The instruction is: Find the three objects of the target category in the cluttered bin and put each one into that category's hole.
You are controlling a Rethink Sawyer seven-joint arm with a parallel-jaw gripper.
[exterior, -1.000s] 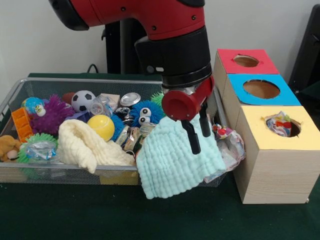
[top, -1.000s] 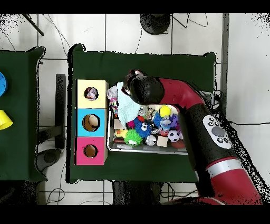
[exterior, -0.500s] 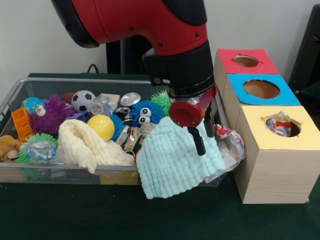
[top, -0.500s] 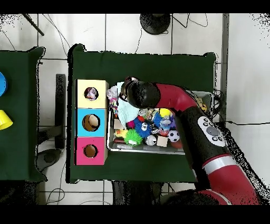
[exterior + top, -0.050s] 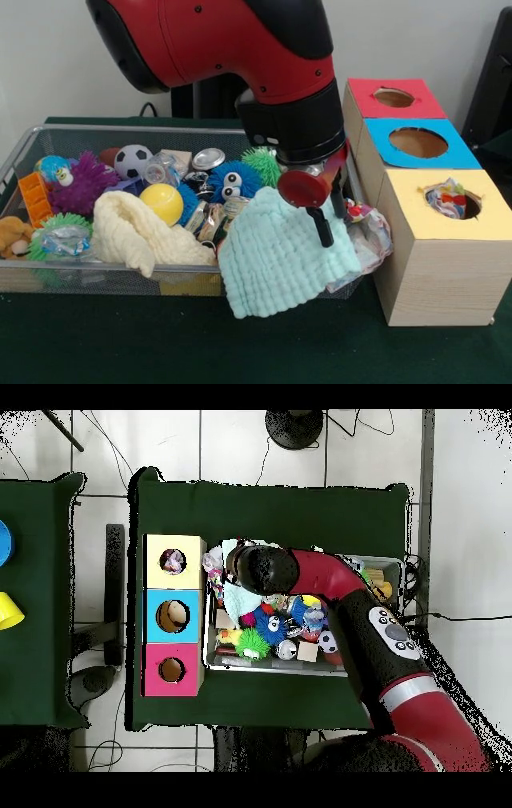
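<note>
dark green table (image 5: 300,504) on a white tiled floor (image 5: 250,444) (cables trailing), pale wall (image 5: 48,64) behind.

tool (image 5: 330,214) open | over mint cloth (image 5: 280,260) | bin (image 5: 96,276) edge

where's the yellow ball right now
In the front view the yellow ball lies in the bin, left of centre, against the cream cloth, with the soccer ball behind it.

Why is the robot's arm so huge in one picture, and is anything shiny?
Front view: the arm sits close to the camera, so it looks huge and hides part of the bin; the metal lid glints a little. Overhead view: the arm covers much of the bin, and the floor tiles look bright beside the dark table.
</note>
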